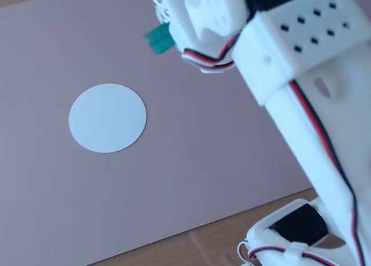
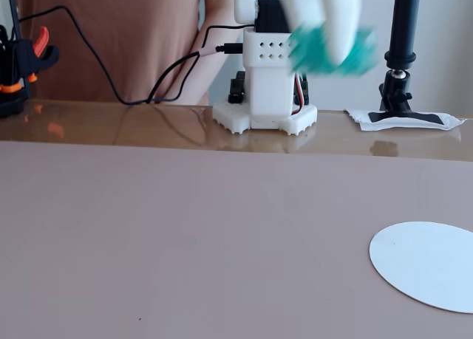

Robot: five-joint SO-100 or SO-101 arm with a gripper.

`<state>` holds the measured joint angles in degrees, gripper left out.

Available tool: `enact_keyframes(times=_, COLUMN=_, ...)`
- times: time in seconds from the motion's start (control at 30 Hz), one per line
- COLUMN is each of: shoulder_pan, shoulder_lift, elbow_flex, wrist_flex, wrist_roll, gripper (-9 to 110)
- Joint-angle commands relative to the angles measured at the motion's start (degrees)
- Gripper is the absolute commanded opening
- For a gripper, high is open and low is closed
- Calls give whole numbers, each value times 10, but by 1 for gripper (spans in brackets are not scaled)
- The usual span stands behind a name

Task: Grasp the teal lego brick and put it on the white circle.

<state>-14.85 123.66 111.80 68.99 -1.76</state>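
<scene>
Pale mauve matting covers the bench [image 1: 191,185] in both fixed views, with glossy brown wood showing at its edges. Behind the bench, in a fixed view, a person in a terracotta shirt [image 2: 111,36] stands at the upper left, and a black camera stand [image 2: 403,51] rises at the upper right.

One teal lego brick [image 1: 158,39] is in sight, and it is off the bench, carried in the hand [image 1: 165,29] at the top of the frame, up and to the right of the white circle [image 1: 108,118]. In the other fixed view the brick [image 2: 318,49] is a blurred teal smear at the upper middle, in front of the white arm base [image 2: 266,88], well apart from the disc [image 2: 429,265] at the lower right. The hand looks closed narrowly on the brick, though the fingers are largely hidden behind the wrist housing.

As a judgement: the brick should be very light and rigid, with smooth, slick plastic sides, so it could twist or slip if pinched off-centre. Its two long flat sides look like the best place to hold it, squarely and near the middle. It is not fragile.

By count: one brick, one white circle, one arm with one hand.
</scene>
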Motion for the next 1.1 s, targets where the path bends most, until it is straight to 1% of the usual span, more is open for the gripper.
enact_keyframes(times=0.0, shoulder_pan=-54, shoulder_lift=7, elbow_flex=-54, wrist_flex=14, wrist_roll=3, gripper=0)
enact_keyframes(times=0.13, shoulder_pan=-112, shoulder_lift=-82, elbow_flex=-110, wrist_flex=41, wrist_roll=-18, gripper=0)
enact_keyframes(times=0.27, shoulder_pan=-143, shoulder_lift=-188, elbow_flex=-145, wrist_flex=54, wrist_roll=-50, gripper=0)
enact_keyframes(times=0.43, shoulder_pan=-146, shoulder_lift=-330, elbow_flex=-207, wrist_flex=68, wrist_roll=-67, gripper=0)
enact_keyframes(times=0.63, shoulder_pan=-144, shoulder_lift=-454, elbow_flex=-280, wrist_flex=83, wrist_roll=-74, gripper=0)
enact_keyframes(times=0.9, shoulder_pan=-156, shoulder_lift=-607, elbow_flex=-396, wrist_flex=143, wrist_roll=-87, gripper=0)
enact_keyframes(times=0.93, shoulder_pan=-160, shoulder_lift=-613, elbow_flex=-398, wrist_flex=147, wrist_roll=-92, gripper=4)
enact_keyframes(times=1.0, shoulder_pan=-167, shoulder_lift=-614, elbow_flex=-396, wrist_flex=152, wrist_roll=-101, gripper=20)
enact_keyframes(times=1.07, shoulder_pan=-172, shoulder_lift=-610, elbow_flex=-395, wrist_flex=158, wrist_roll=-105, gripper=32)
